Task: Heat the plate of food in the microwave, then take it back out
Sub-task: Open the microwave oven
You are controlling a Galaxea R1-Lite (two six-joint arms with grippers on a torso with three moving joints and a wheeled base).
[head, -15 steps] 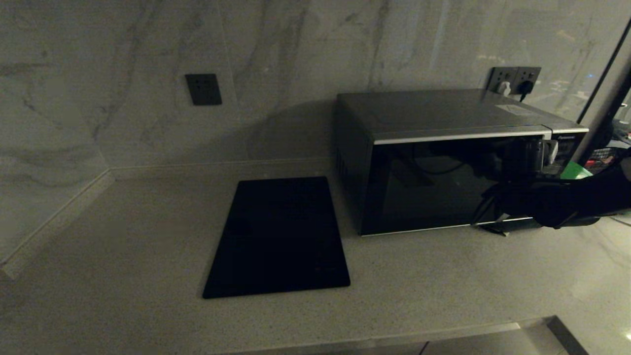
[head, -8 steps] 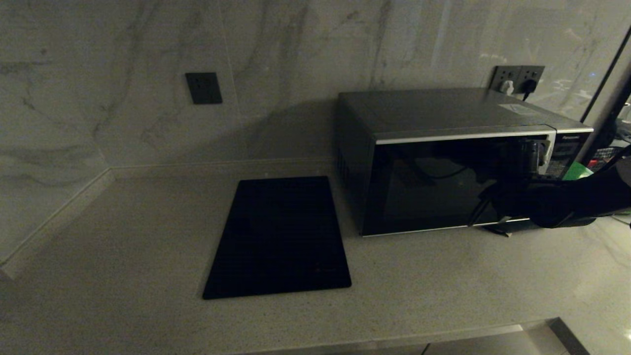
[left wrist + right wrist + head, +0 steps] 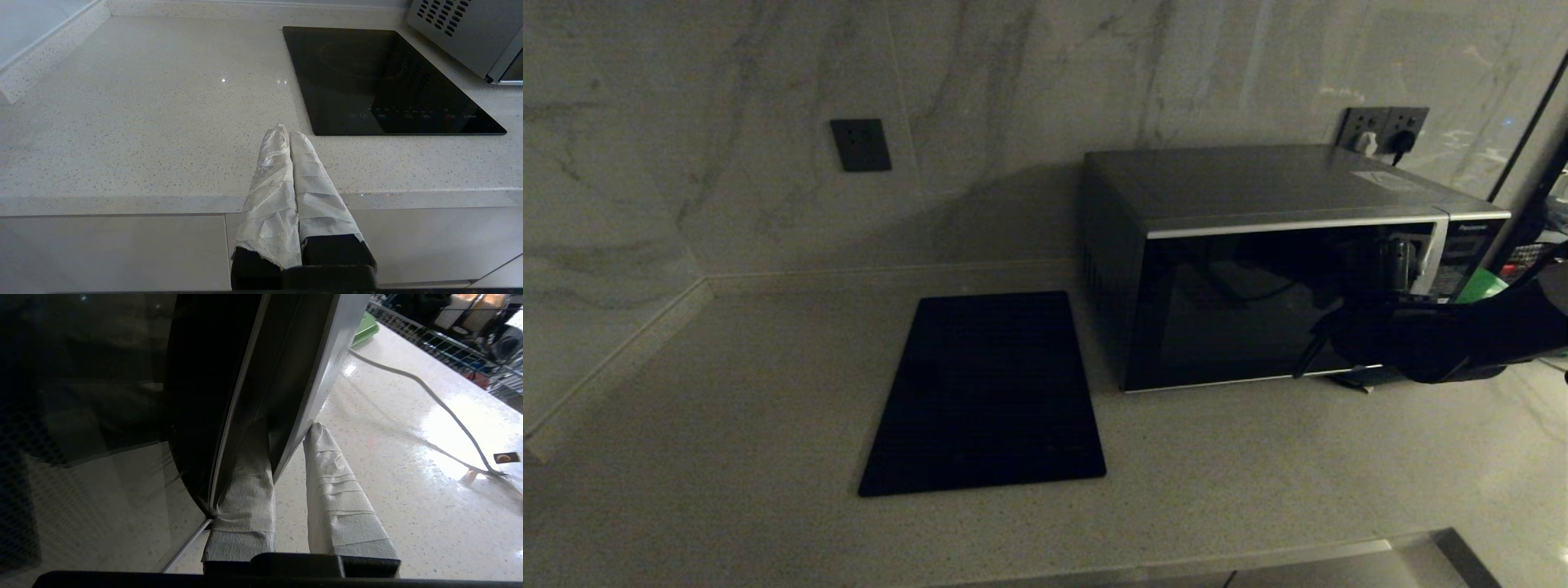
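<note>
The silver microwave [image 3: 1258,188] stands at the back right of the counter, with its dark glass door [image 3: 102,396] facing me. My right gripper [image 3: 287,426] is at the door's right edge. One taped finger [image 3: 245,486] lies in the dark groove behind the curved silver trim [image 3: 327,363], and the other finger [image 3: 339,490] presses on the trim's outer side, so the gripper is shut on the door edge. In the head view the right arm [image 3: 1445,343] reaches in from the right. The plate of food is not in view. My left gripper [image 3: 288,130] is shut and empty, parked over the counter's front edge.
A flat black cooktop slab [image 3: 988,392] lies left of the microwave. A green board [image 3: 1474,284] shows behind the microwave's right corner. A pale cable [image 3: 429,392] runs across the counter to the right, with wire racks [image 3: 449,347] beyond. Wall sockets [image 3: 1384,126] hold plugs.
The right arm has hardly moved at the door's right edge. The door's trim appears to have stayed in place too.
</note>
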